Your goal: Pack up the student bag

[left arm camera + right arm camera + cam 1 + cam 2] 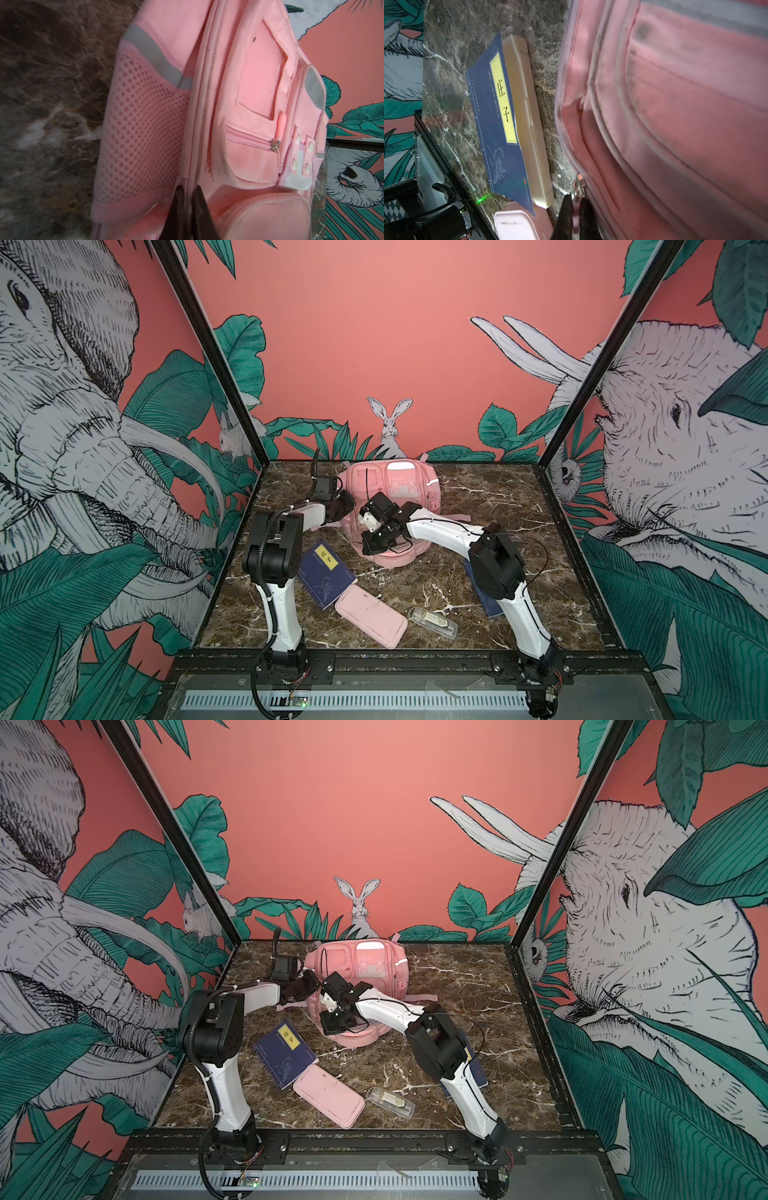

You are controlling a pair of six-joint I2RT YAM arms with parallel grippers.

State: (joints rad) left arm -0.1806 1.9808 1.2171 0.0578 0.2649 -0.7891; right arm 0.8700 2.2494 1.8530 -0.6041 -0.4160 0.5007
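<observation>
A flat pink pouch (371, 616) and a clear case (433, 623) lie nearest, at the front edge of the bench (498, 506), with a blue book (326, 574) just behind. The student bag (399, 485) sits back-middle, pockets up, close to the rear wall (415, 364). It looks soft, light and apt to slump, so firm points serve best: the left pincer (188, 187) is nipped narrow on a seam (189, 174) beside the mesh pocket (141, 135), and the right pincer (576, 197) is pinched shut on a small zip pull (578, 185). Bare bench lies to the bag's right, while the book crowds its near-left side.
</observation>
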